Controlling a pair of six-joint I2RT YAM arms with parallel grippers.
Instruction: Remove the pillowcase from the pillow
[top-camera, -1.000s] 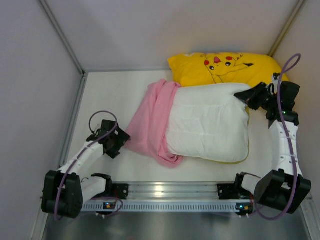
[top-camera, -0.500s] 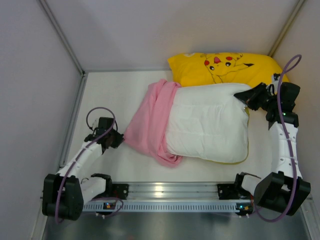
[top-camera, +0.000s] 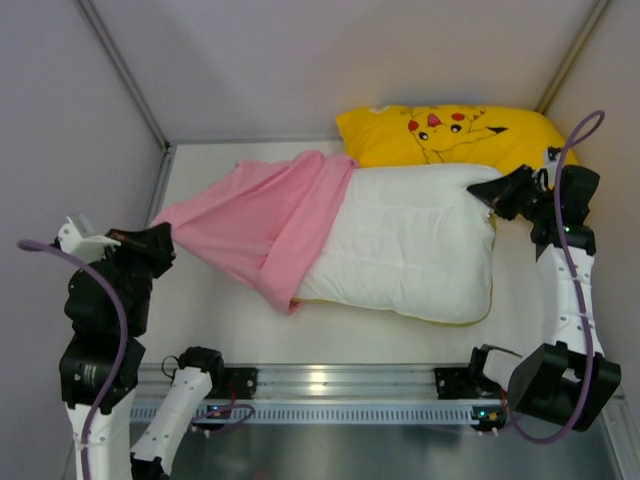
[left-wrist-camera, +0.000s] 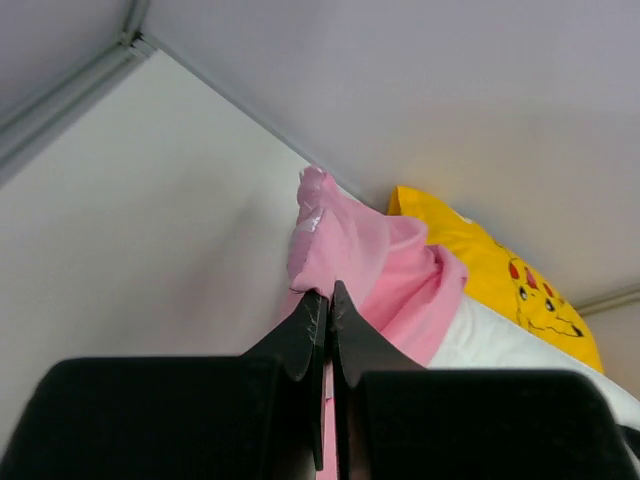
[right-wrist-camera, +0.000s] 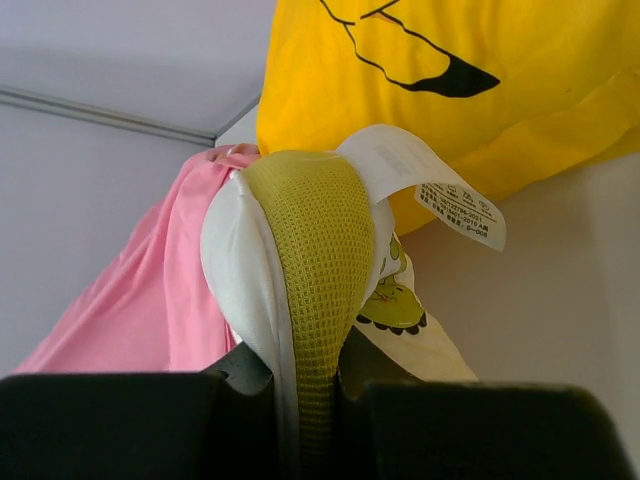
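Observation:
The white pillow (top-camera: 410, 250) with thin yellow trim lies in the middle of the table. Its left end is still inside the pink pillowcase (top-camera: 260, 220), which is stretched out to the left. My left gripper (top-camera: 165, 240) is raised at the far left, shut on the pillowcase's edge. In the left wrist view the pink cloth (left-wrist-camera: 350, 250) bunches just beyond the closed tips of that gripper (left-wrist-camera: 328, 295). My right gripper (top-camera: 490, 192) is shut on the pillow's far right corner. The right wrist view shows the yellow mesh trim (right-wrist-camera: 305, 250) pinched between its fingers (right-wrist-camera: 240, 365).
A yellow cartoon-print pillow (top-camera: 450, 135) lies against the back wall, touching the white pillow. Grey walls close in the left, back and right sides. A metal rail (top-camera: 330, 385) with both arm bases runs along the near edge.
The left gripper shut on the pillowcase's edge, then rose and pulled left. The pink cloth stretched out and slid off more of the white pillow. The right arm stayed still.

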